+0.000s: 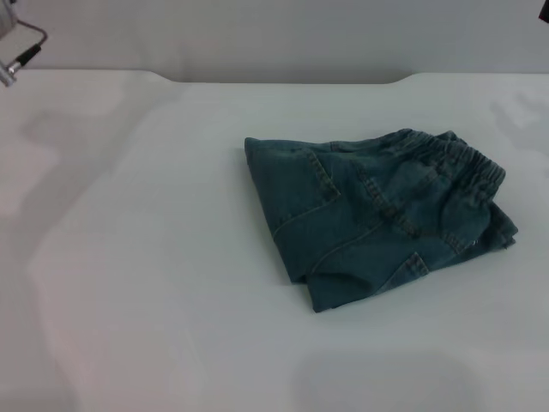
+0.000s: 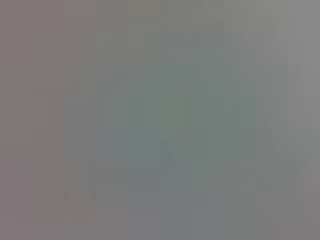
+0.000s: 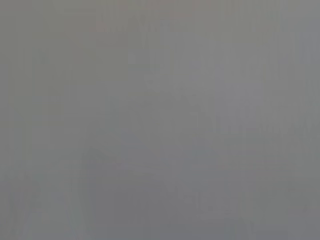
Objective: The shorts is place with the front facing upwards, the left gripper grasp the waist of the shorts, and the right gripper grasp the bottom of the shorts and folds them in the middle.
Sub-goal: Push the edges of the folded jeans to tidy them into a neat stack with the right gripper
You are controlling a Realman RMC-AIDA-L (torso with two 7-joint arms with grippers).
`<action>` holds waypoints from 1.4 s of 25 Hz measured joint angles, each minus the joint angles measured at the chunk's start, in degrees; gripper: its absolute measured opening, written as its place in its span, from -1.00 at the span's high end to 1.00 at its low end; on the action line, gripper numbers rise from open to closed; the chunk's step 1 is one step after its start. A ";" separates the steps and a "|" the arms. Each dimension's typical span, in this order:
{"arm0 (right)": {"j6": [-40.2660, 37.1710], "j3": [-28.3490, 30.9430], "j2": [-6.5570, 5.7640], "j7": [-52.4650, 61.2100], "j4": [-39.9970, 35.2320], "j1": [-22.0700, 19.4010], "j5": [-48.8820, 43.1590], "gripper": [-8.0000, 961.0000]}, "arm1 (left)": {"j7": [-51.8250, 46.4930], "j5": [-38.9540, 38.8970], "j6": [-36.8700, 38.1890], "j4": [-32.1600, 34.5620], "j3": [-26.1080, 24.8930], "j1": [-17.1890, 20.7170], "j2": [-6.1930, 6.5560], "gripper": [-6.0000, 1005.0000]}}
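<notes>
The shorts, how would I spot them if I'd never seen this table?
Look at the big white table. Right of its middle lies one dark heap, the blue-green denim shorts, folded over. Their puckered elastic waist runs along the far right edge; nothing else lies on the table.

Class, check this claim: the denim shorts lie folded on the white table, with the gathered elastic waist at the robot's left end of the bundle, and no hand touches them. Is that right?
One detail is wrong. The head view shows the shorts folded on the table with the gathered waist at the robot's right end, not its left. No hand touches them, as stated.
</notes>
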 joint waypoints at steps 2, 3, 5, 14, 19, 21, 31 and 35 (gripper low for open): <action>-0.01 0.06 -0.01 -0.36 0.22 -0.05 0.01 -0.05 | 6.35 -0.90 12.61 -7.74 -8.23 -2.22 1.11 -0.66; -0.02 0.12 -0.02 -0.46 0.26 -0.09 0.02 -0.05 | 8.74 -1.01 16.31 -9.93 -10.54 -2.57 1.32 -0.66; -0.07 0.31 -0.09 -0.54 0.21 -0.11 0.03 -0.05 | 16.19 -2.13 22.39 -11.65 -13.45 -2.06 0.08 -0.66; -3.12 0.97 -2.49 7.05 -0.75 0.50 2.33 -0.05 | 56.22 -19.09 28.01 -24.60 -14.23 1.18 -2.07 -0.66; 0.97 -0.06 -3.12 2.14 -0.83 1.38 1.45 -0.05 | 65.98 -24.08 27.62 -29.15 -14.34 1.99 -2.10 -0.66; 1.89 -1.66 -4.51 7.86 -1.01 2.81 -6.41 -0.05 | 67.31 -24.26 27.49 -29.59 -14.17 2.41 -2.07 -0.66; -14.29 -4.27 -7.18 42.60 -9.62 7.43 -37.50 -0.05 | 68.45 -23.80 24.58 -29.65 -13.44 2.59 -1.99 -0.66; -24.02 -4.55 -9.01 48.89 -10.68 9.33 -41.34 -0.05 | 68.47 -23.79 22.76 -29.60 -13.00 1.75 -1.91 -0.65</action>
